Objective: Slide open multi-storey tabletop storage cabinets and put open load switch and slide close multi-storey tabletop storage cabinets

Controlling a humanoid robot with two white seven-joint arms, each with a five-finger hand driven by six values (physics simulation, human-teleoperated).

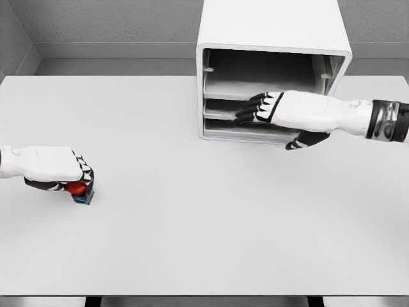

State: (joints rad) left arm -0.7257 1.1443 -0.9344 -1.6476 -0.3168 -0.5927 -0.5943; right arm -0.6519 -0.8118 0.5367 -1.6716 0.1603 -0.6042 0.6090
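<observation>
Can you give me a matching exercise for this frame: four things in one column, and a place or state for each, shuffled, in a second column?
Things:
1. left hand
2. right hand
3. load switch
4. storage cabinet

Places or states:
A. white box standing at the far edge of the table, its front showing stacked trays
B. reaching into the cabinet's front at the middle trays
C. small, red and blue, held low at the table's left side
D. closed around a small object, far from the cabinet

Pairs: 1-D, 2-B, 3-C, 4-A
</observation>
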